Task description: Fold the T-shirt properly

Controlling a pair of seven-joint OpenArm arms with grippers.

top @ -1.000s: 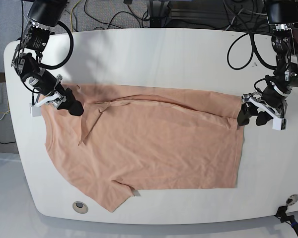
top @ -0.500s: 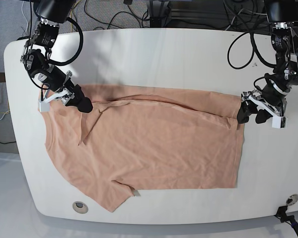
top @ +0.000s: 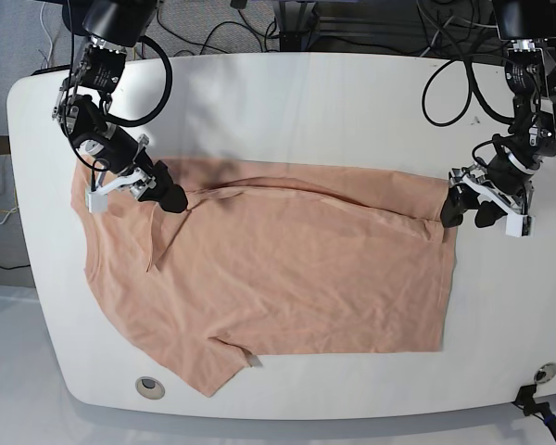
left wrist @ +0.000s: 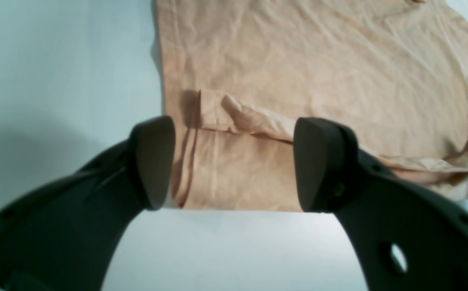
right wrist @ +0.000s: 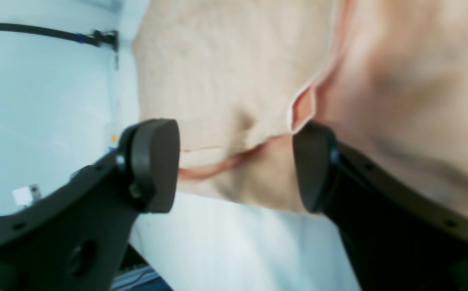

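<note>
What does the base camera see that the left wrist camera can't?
Only base shows the whole T-shirt spread out, the right gripper near its collar, and cables behind the table. Only left wrist shows the small fold at the shirt's corner up close, between the open left gripper's fingers. Both show the peach shirt on the white table.

left hand (left wrist: 234, 163) agape, T-shirt (left wrist: 318, 81) corner between

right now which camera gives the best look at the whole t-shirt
The base view: it shows the whole T-shirt spread on the white table, sleeves and hem included. The left wrist view shows only one folded corner between the open left pincer. The right wrist view is blurred, showing a hem edge near the open right pincer.
</note>
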